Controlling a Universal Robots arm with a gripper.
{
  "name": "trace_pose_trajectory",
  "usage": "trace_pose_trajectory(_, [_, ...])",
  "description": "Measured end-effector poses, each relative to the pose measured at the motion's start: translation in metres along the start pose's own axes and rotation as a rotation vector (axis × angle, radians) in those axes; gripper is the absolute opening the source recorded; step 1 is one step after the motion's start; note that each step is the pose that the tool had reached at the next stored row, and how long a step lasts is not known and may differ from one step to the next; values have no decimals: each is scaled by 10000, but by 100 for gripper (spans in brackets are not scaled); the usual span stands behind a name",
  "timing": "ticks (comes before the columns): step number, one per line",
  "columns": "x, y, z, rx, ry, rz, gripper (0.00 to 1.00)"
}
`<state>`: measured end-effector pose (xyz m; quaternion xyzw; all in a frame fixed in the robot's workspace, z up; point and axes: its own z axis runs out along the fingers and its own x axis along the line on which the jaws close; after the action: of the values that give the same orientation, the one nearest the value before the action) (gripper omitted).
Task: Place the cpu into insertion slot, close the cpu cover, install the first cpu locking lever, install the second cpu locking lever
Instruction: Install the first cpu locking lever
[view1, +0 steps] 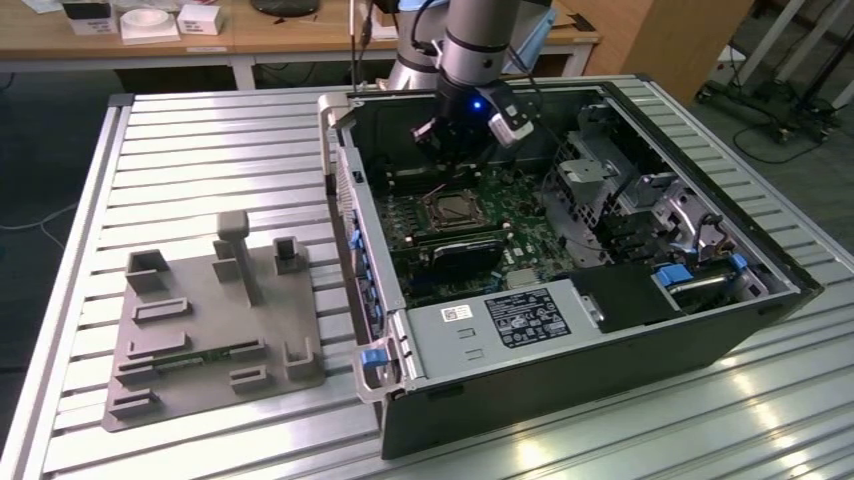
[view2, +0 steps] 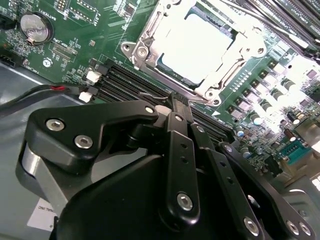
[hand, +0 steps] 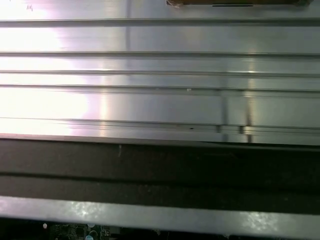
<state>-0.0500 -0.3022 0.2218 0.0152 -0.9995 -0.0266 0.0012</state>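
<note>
The cpu (view2: 197, 47) lies flat in the insertion slot (view1: 451, 208), its pale metal top showing bright in the second wrist view. The silver cpu cover (view2: 146, 36) is folded down around it as a frame. A thin wire locking lever (view2: 150, 94) runs along the socket's near edge. My gripper (view2: 178, 101) is shut, its narrow black tip right at that edge by the lever wire; whether it touches the wire I cannot tell. In the exterior view the gripper (view1: 447, 162) hangs inside the open computer case (view1: 387, 400), just above the socket.
Long black memory slots (view2: 130, 82) and a red-black cable (view2: 55, 89) lie beside the socket. A coin battery (view2: 36, 27) sits on the green board. A grey fixture block (view1: 214, 320) stands on the slatted aluminium table (hand: 150, 100) at the exterior view's left.
</note>
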Motion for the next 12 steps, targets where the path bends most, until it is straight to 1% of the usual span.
trace_pose_trajectory(6, [-4,4,23,0,0,0,10])
trace_pose_trajectory(12, [-8,4,27,0,0,3,10])
